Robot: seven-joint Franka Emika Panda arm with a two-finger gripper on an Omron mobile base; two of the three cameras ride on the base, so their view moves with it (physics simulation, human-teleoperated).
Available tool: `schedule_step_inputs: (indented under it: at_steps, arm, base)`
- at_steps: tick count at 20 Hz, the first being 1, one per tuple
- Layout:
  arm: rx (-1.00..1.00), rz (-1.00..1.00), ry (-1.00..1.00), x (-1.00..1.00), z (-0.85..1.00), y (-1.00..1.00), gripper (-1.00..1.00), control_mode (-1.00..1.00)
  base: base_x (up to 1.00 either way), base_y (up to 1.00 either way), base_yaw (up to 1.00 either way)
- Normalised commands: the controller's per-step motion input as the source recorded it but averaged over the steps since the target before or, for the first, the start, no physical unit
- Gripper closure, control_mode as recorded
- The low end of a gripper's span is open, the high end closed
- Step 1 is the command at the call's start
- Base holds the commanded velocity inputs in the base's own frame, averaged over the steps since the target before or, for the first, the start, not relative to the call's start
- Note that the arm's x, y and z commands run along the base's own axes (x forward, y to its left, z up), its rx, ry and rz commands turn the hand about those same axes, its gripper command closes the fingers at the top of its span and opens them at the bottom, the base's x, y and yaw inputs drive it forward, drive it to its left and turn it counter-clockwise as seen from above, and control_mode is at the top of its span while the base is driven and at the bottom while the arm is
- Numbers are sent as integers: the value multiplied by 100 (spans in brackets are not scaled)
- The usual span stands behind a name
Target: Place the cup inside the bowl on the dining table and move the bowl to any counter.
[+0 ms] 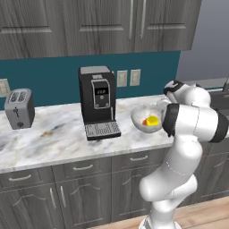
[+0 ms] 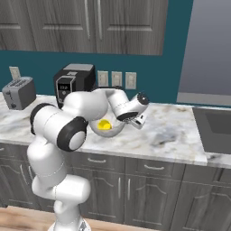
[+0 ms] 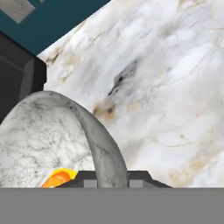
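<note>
- Look at the middle right of the left base view: the bowl [image 1: 146,119] is over the counter [image 1: 53,134], just right of the black coffee machine [image 1: 98,102], and the cup [image 1: 151,120] lies inside it, yellow with a red part.
- In the hand view you see the bowl's rim [image 3: 103,148] running between the two dark finger tips of the gripper [image 3: 111,180]; the jaws are clamped on that rim, one finger inside the bowl and one outside.
- You cannot tell from these views whether the bowl's base touches the marble or hangs just above it.
- The counter is white-grey veined marble over dark grey cabinet doors and drawers [image 1: 85,188] with silver handles.
- At the left of the left base view you have a silver toaster [image 1: 19,108] on the same top.
- Behind runs a teal wall [image 1: 53,76] with pale outlet plates [image 1: 128,78], under dark wood-grain upper cabinets [image 1: 89,27].
- At the right edge of the right base view a dark sink [image 2: 216,128] is set into the counter.
</note>
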Motion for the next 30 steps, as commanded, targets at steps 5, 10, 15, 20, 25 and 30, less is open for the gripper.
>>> schedule_step_inputs:
  at_steps: [5,10,15,20,25,30]
  arm:
    - [0,0,-2,3,-15,-1,100,-100]
    - [0,0,-1,7,-19,0,100,-100]
    - [0,0,0,7,-10,0,100,-100]
    - [0,0,0,9,-8,0,100,-100]
    - [0,0,0,11,-13,0,100,-100]
    - [0,0,0,10,-15,0,100,-100]
  base:
    - [0,0,0]
    - [0,0,0]
    - [0,0,0]
    - [0,0,0]
    - [0,0,0]
    - [0,0,0]
